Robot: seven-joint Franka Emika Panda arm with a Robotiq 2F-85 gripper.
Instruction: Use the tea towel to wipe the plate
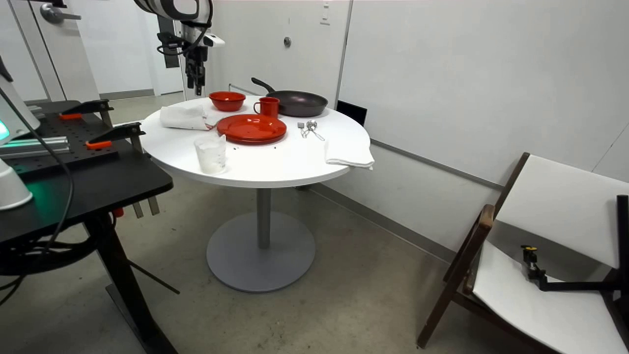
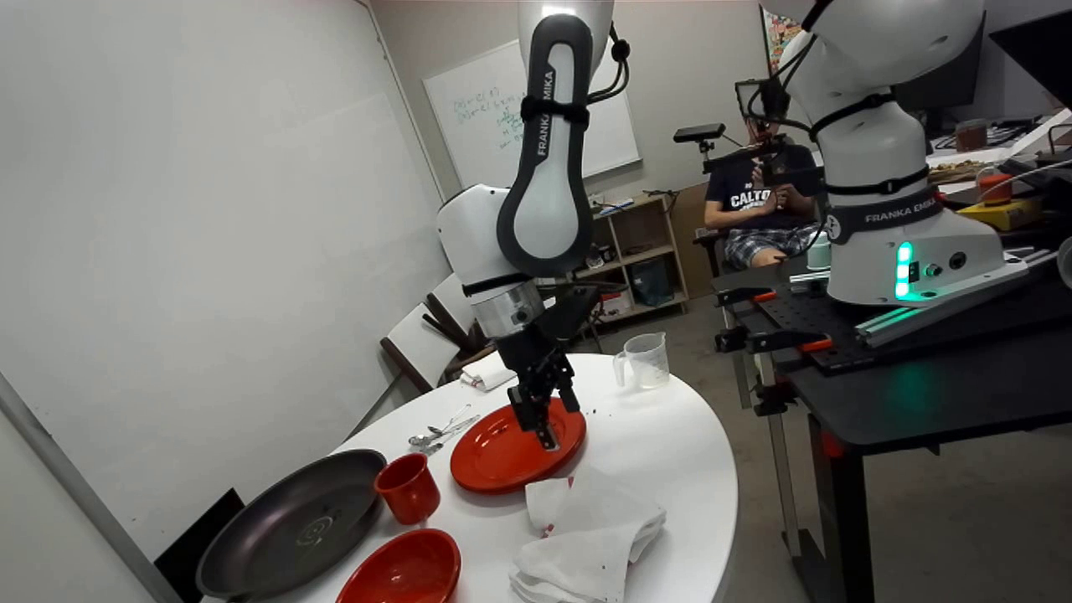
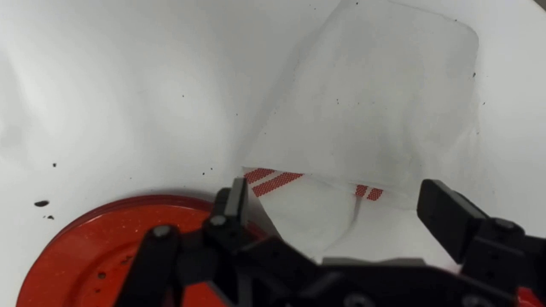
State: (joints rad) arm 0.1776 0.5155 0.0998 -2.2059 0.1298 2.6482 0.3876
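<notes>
So in an exterior view the tea towel is lying folded right beside the plate, and the gripper hangs up above, on the towel's side of the plate. Don't mix the towel up with the white cloth well apart from the plate. Also in an exterior view, the towel looks like a loose stack of layers with a floppy corner poking toward the plate, can't tell if it touches. My guess: super light, limp cotton, no way to break it, not slippery, but it'll sag and bunch once lifted. Wrist view's the useful one: jaws spread wide with nothing pinched, towel lying underneath the gap, striped hem just off the plate, dark specks on the plate itself. I wouldn't grab right at the hem, it'd probably just trail like a rag. I'd go for the thicker folded part farther from the plate, get the gripper right down to the table and pinch several layers so there's a proper wad to wipe with. One finger overlaps the plate from this angle, so maybe shift away from the plate before dropping, otherwise it might clip it.
</notes>
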